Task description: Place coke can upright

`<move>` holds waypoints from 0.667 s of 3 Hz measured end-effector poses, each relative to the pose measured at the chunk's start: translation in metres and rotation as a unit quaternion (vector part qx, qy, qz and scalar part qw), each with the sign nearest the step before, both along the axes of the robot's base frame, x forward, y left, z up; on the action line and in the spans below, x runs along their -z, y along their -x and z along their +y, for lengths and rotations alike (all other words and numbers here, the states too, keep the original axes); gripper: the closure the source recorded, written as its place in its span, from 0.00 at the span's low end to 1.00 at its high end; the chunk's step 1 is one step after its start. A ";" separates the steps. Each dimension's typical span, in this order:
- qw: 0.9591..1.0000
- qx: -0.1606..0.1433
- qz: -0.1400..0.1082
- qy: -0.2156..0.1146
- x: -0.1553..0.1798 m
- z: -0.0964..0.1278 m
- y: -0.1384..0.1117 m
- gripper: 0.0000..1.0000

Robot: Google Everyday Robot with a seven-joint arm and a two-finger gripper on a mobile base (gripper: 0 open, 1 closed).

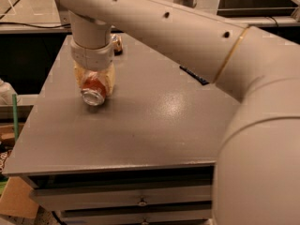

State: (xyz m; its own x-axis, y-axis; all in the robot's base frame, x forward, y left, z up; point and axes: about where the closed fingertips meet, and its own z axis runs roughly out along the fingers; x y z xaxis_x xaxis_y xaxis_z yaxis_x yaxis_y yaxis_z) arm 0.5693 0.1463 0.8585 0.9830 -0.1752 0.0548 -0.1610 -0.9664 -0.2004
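Note:
The coke can [93, 91] is red with a silver end that faces the camera. It is tilted and held just above the left part of the grey table [154, 121]. My gripper [94, 81] hangs from the cream arm at the upper left. Its yellowish fingers [110, 78] are shut on the can from both sides.
A tan-and-silver snack packet [116, 43] lies at the table's back, behind the wrist. A flat dark blue packet [193, 75] lies partly under the arm at the right. Drawers [140, 201] run below the front edge. A cardboard box [16, 200] sits on the floor at the left.

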 end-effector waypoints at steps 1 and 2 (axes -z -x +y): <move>0.998 0.008 -0.054 -0.029 0.001 -0.024 0.003 1.00; 0.990 -0.013 -0.121 -0.071 -0.020 -0.040 -0.007 1.00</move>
